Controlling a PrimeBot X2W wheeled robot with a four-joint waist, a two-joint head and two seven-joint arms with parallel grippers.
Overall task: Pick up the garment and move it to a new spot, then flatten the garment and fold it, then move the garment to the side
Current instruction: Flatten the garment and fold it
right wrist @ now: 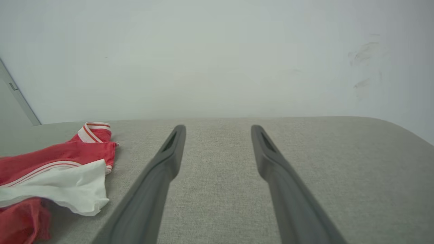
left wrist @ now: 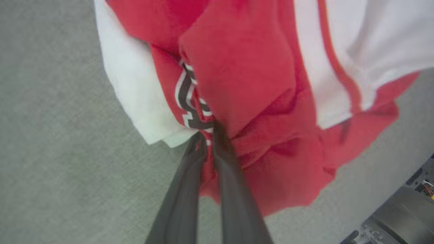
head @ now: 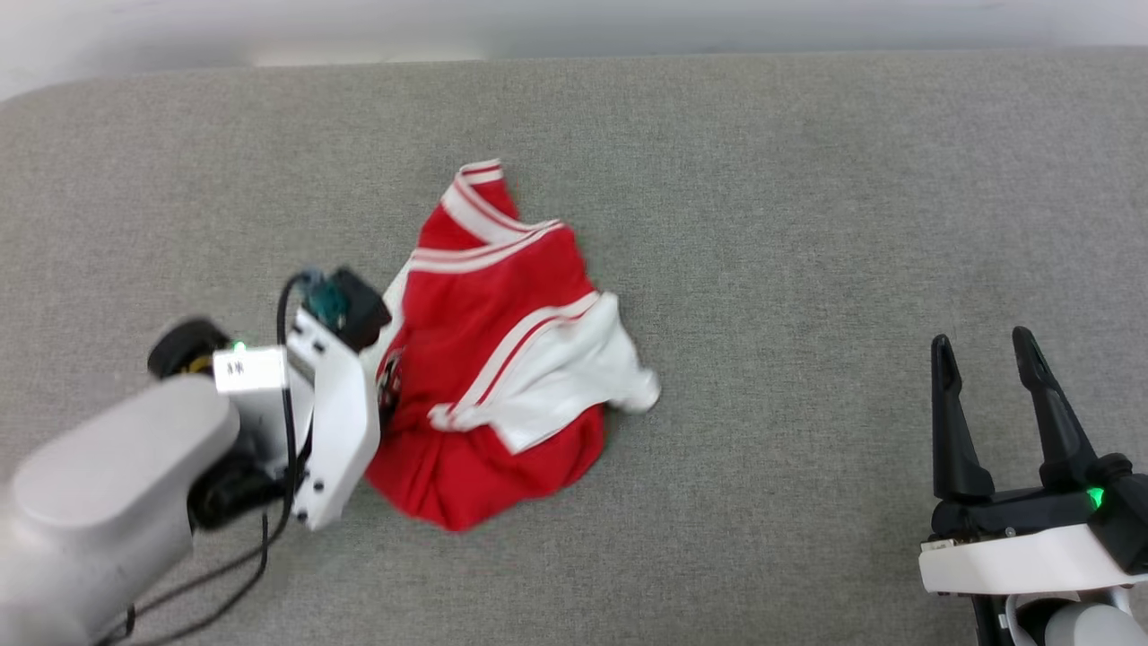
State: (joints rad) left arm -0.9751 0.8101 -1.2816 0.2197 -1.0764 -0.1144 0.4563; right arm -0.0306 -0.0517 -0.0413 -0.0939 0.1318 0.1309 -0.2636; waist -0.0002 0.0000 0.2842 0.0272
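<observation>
The grey fabric surface (head: 789,224) takes up most of what I see from the head camera, its far edge meeting a pale wall (right wrist: 217,61). The garment (head: 502,359) lies on it in a crumpled heap, the red body bunched up with a white sleeve and striped trim thrown over the top, so I cannot make out its front or its outline. My left arm (head: 117,484) comes in at the garment's left edge; from the head, its white wrist bracket hides the fingers and the cloth under them. At the left wrist, the left gripper (left wrist: 207,135) has its two dark fingers pinched together on a red fold of the garment, right beside the black, white-outlined lettering (left wrist: 186,101). Only a scrap of that shows, too creased to read. The right gripper (head: 982,345) sits well to the garment's right, jaws spread wide with nothing between them, its body cut off by the lower edge.
</observation>
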